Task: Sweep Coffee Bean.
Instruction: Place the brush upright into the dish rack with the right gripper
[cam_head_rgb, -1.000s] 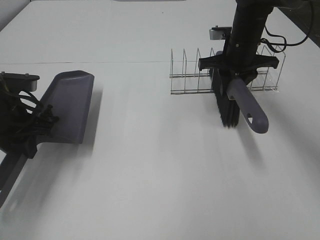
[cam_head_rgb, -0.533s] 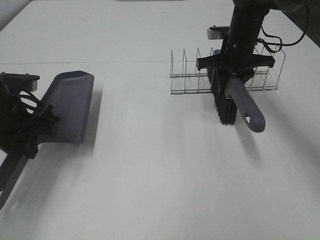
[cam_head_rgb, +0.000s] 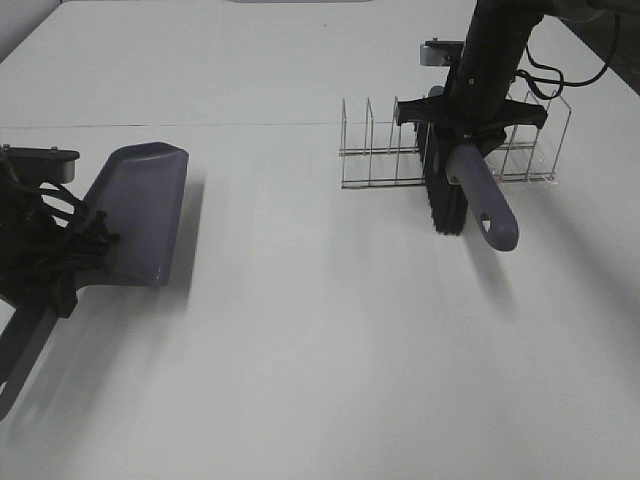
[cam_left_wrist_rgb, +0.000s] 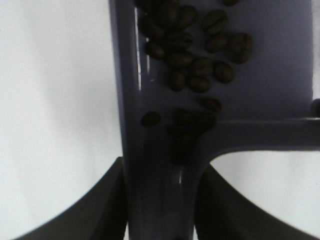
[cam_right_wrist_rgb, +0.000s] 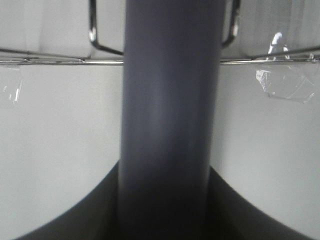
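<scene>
Only up close, coffee bean cluster (cam_left_wrist_rgb: 201, 65) inside the dustpan (cam_left_wrist_rgb: 280, 75).

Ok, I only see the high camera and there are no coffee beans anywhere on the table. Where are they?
Observer: In the dustpan. The left wrist camera shows the coffee beans clustered on its purple floor.
Operator: All in one bunch?
Observer: Nearly. One bean lies apart, close to the side wall.
Operator: And what's near the brush?
Observer: In the right wrist camera, beyond the brush handle, a scrap of clear tape sits by the wire rack.
</scene>
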